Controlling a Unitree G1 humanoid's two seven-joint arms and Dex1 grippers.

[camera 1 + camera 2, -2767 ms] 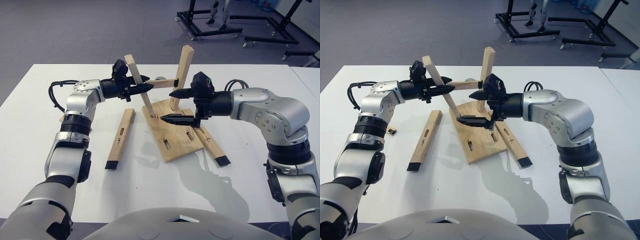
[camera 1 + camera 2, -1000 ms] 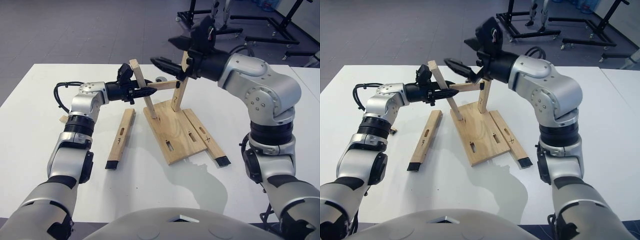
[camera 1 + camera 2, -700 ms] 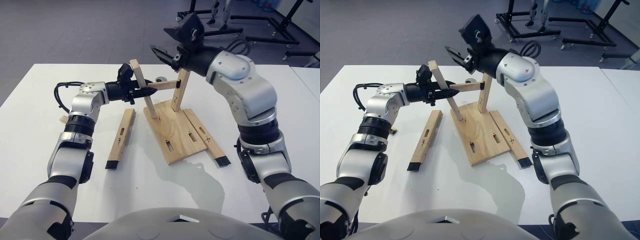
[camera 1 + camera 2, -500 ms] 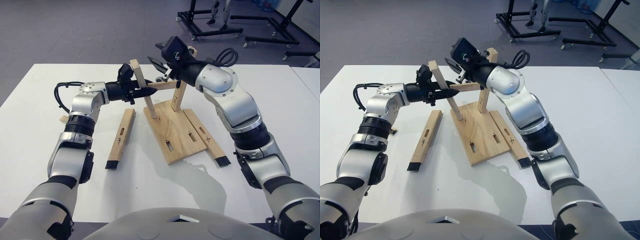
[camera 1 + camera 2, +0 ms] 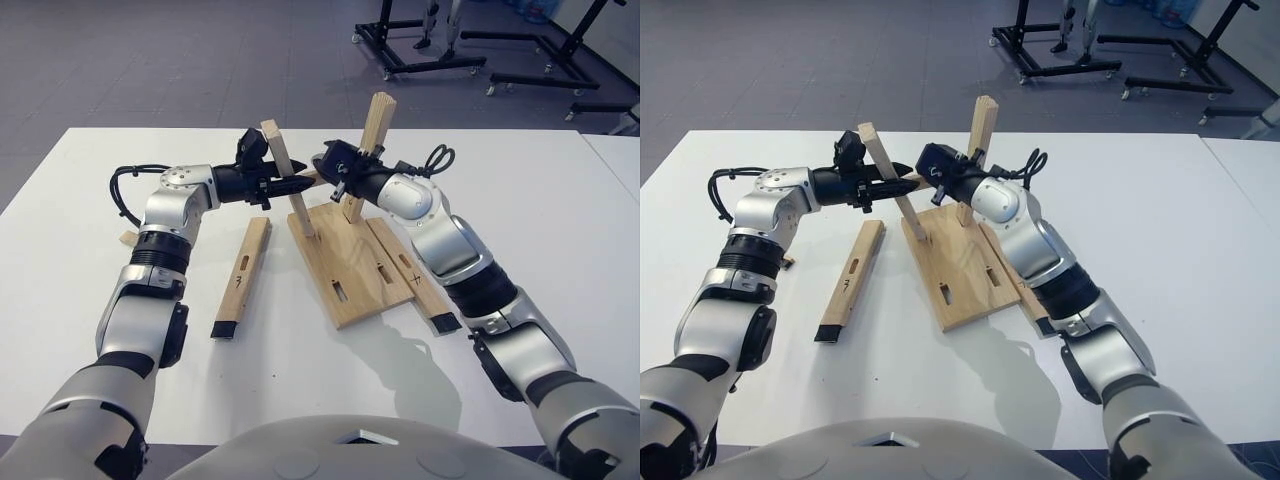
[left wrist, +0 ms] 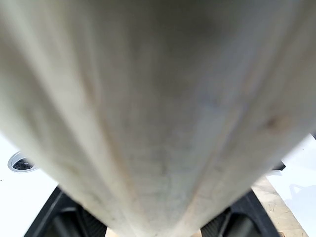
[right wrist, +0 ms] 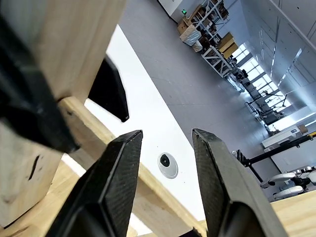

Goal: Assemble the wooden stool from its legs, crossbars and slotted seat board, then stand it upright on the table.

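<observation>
Seat board point(image 5: 325, 255) lies flat on the white table point(image 5: 580, 220), just the one, slots facing up. I count four legs. Two are planted in the board: the tilted leg point(image 5: 275, 145) leans toward my left side, and the upright leg point(image 5: 376, 115) rises behind it. The other two lie flat on the table: the left flat leg point(image 5: 241, 275) is apart from the board, and the right flat leg point(image 5: 408, 272) sits tight against the board's right edge, partly under my right forearm.

I can make out one crossbar point(image 7: 163, 195), running between the two standing legs.

My left gripper point(image 5: 290, 184) is clamped on the tilted leg about halfway up, with a black finger on either side of the wood in the left wrist view. My right gripper point(image 7: 165, 136) is at the crossbar, right next to the left gripper's tip. Its two fingers point(image 7: 113, 192) are spread apart and straddle the bar without pinching it.

A round grommet point(image 7: 168, 165) sits in the tabletop beyond the crossbar.
</observation>
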